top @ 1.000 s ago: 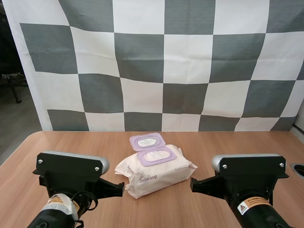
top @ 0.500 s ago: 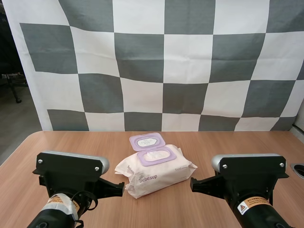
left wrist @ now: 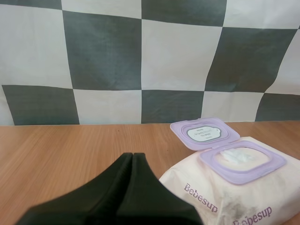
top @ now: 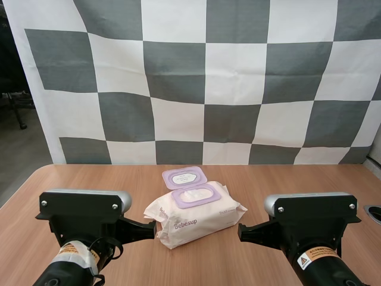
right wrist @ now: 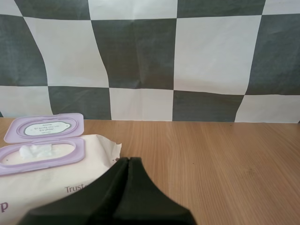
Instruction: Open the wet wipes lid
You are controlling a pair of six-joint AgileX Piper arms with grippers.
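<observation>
Fig. | pack (top: 196,214) mid-desk (top: 286,179), lid (top: 185,177) flipped open toward the far side | left fingers (left wrist: 124,168) pressed together, empty, arm shifted slightly beside the pack's left end | right fingers (right wrist: 121,173) likewise closed (unmoved) | task apparently complete

Soft, even light from overhead keeps the table (top: 297,179) warm and bright, with no glare on the wood. The pack of wet wipes (top: 196,220) throws only a thin, faint shadow along its near side. The left gripper (left wrist: 132,157) and right gripper (right wrist: 128,160) show as flat black, their surfaces almost without detail.
</observation>
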